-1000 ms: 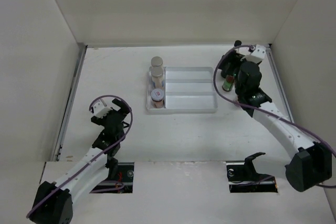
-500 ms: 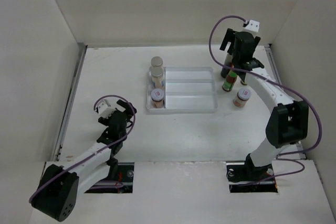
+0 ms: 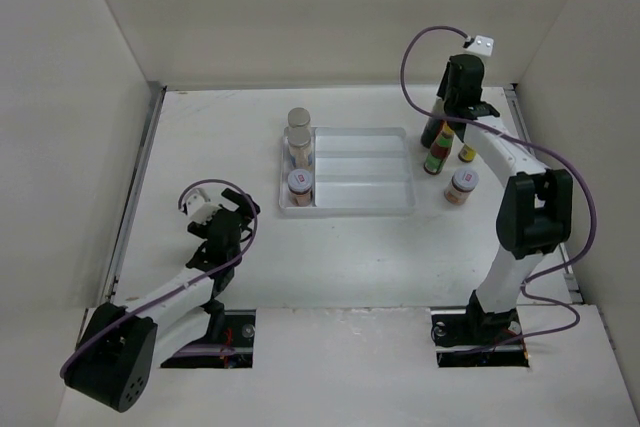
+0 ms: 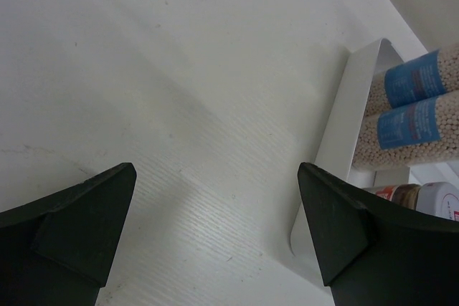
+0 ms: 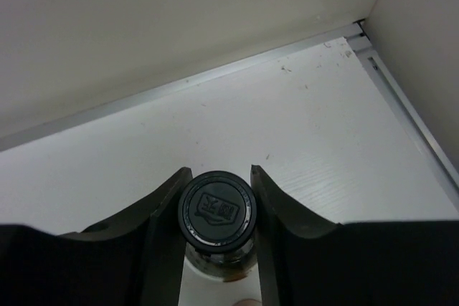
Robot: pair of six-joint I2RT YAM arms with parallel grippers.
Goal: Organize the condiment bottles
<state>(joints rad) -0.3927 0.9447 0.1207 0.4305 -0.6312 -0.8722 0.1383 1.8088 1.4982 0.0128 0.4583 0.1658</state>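
Half done at most. Found white tray (image 3: 360,162) holding three jars (image 3: 299,143) in left-end slot. Saw tall dark bottle (image 3: 438,130) just right of tray, right gripper (image 5: 219,177) pinched round its black cap (image 5: 216,210), prob. touching both sides. Noted left gripper (image 4: 215,170) wide open, empty, near tray's edge. Feared cap-only grip letting btl swing, toppling yellow-capped bottles (image 3: 437,159) & red-white-lidded jar (image 3: 461,187) close by.

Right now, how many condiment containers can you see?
7. At the white tray's left end: far jar, middle jar, near jar. Right of it: dark bottle in the right gripper, taller yellow-capped bottle, smaller yellow-capped bottle, lone jar. More may be hidden.
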